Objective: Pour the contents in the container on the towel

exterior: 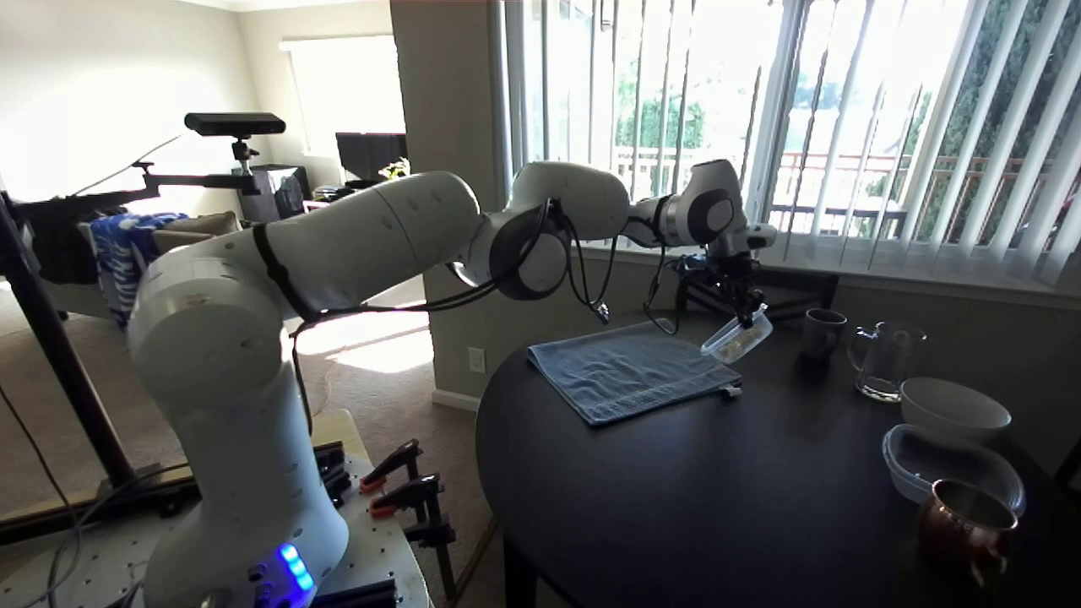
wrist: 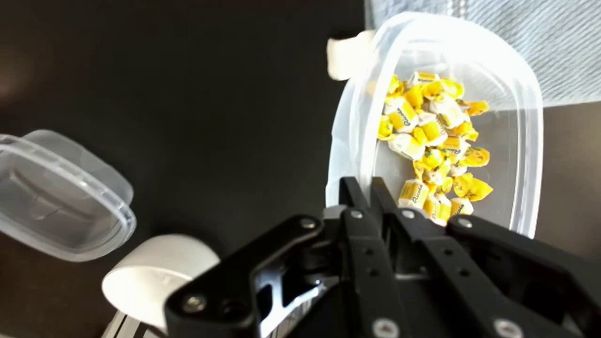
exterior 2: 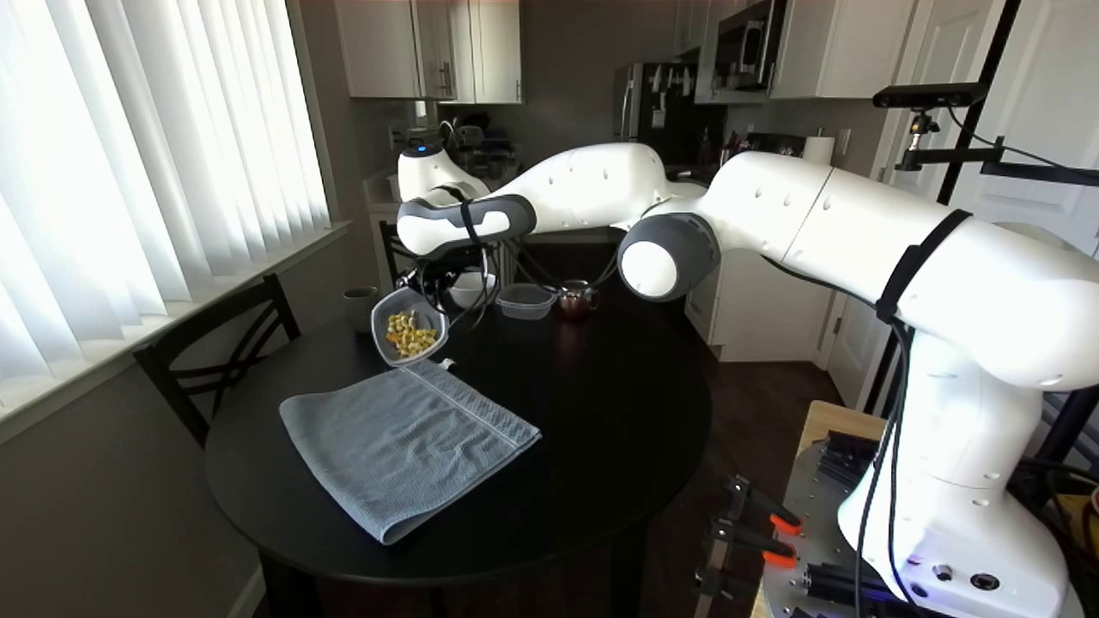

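My gripper [wrist: 363, 183] is shut on the rim of the container [wrist: 529, 136], a translucent white squarish tub. The contents [wrist: 432, 136], small yellow and white wrapped pieces, lie inside it. In both exterior views the container [exterior: 716, 343] [exterior 2: 383, 319] is held tilted above the table, by one edge of the towel. The contents show in it there too [exterior 2: 410, 335]. The towel [exterior: 629, 371] [exterior 2: 403, 446] is a flat, folded blue-grey cloth; part of it shows behind the container in the wrist view [wrist: 568, 51]. No pieces are visible on the towel.
A grey mug [exterior: 821, 334], a glass pitcher [exterior: 883, 361], a white bowl [exterior: 954, 407], an empty clear tub [exterior: 912, 473] and a copper mug [exterior: 968, 532] stand on the dark round table [exterior: 676, 498]. A chair [exterior 2: 227, 365] stands by the window side.
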Motion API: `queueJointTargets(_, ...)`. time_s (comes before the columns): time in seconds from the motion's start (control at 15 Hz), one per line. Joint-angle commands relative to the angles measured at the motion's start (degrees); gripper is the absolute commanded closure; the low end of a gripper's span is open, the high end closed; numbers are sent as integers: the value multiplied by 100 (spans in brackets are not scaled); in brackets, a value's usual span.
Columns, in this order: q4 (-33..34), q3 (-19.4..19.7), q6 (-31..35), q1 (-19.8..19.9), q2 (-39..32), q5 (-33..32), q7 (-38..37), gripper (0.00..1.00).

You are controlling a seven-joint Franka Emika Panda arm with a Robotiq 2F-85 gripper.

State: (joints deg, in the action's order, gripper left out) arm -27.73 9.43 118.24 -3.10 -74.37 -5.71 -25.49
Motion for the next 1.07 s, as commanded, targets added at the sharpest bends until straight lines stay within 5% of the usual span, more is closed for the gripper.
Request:
queueJointTargets(0.0, 75, 570, 310, -132, -83, -471, -563, 97)
queueJointTargets(0.33, 9, 1032, 212, -304, -70, -800, -818, 97)
queueJointTargets(1.0, -192, 1401, -1017, -713, 113, -1398, 220, 96)
